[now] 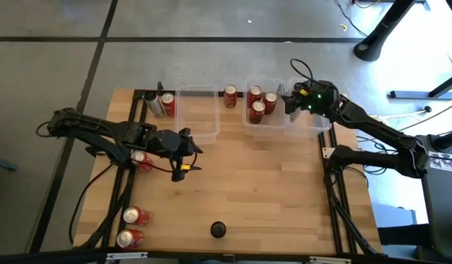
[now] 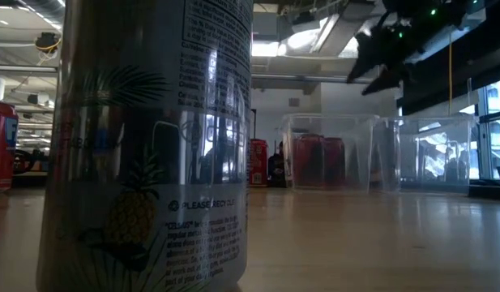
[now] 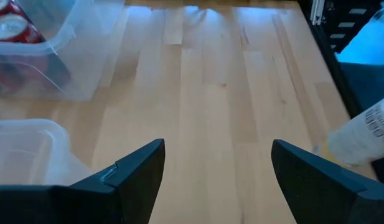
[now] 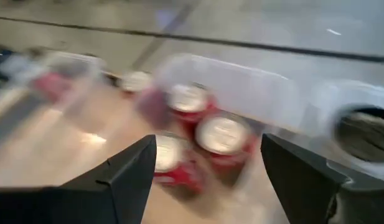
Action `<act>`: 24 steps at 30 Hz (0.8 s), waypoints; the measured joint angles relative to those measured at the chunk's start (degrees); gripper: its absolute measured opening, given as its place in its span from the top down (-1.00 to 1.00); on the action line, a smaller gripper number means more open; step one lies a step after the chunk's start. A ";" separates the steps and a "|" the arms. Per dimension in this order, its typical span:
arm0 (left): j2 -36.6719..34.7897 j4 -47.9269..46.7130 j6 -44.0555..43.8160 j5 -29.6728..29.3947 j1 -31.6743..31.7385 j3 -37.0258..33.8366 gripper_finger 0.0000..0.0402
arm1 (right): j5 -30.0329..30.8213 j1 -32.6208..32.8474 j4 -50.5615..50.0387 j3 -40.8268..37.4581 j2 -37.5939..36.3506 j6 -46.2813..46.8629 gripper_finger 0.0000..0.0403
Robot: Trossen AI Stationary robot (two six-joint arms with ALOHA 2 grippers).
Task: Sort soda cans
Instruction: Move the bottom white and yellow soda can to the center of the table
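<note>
**Cans: light, slick, dent-prone — take them round the body, mid-height**

Silver can (image 2: 144, 146) with pineapple print fills the low view, standing upright near the front edge of the table (image 1: 262, 191); the high view shows its dark top.

Left tool (image 3: 216, 180): fingers spread wide, nothing between them, hovering over bare wood at left-centre. A can standing upright is off to the right of one finger. Red can (image 1: 141, 158) stands by the left arm; two more red cans (image 1: 132, 226) stand at the front-left corner.

Right tool (image 4: 207, 177): fingers apart, empty, above the back-right of the table, over the bins. Below it, three red cans (image 1: 261, 103) stand in the middle clear bin (image 1: 265, 125). Far-right bin (image 1: 321, 126) holds a dark round shape; can't tell for sure that it's a can. One red can (image 1: 230, 96) stands between the middle bin and the left bin (image 1: 196, 132); two more cans (image 1: 160, 104) stand at the back-left.

Handling, my read:
- Thin metal wall, stiff if full, crushes easily if empty. Can't tell which.
- Smooth printed surface, likely slippery; a modest squeeze should do.
- Upright ones: grip across the body below the rim.
- Any that tip over will roll; come straight down across the barrel, fingers either side.
- Bins look light and may slide if bumped.
</note>
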 joint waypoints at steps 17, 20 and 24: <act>5.64 5.41 -13.79 0.14 0.24 0.02 -0.91 | 6.99 36.91 5.16 -0.02 -1.32 -2.61 -0.42; 5.66 7.03 -17.72 1.74 -3.17 0.02 -0.84 | 9.58 44.44 6.96 -0.02 -0.53 -0.47 -0.42; 6.68 14.29 -18.49 1.59 -12.24 0.04 -0.80 | 13.42 53.31 10.89 -0.02 1.83 -0.07 -0.42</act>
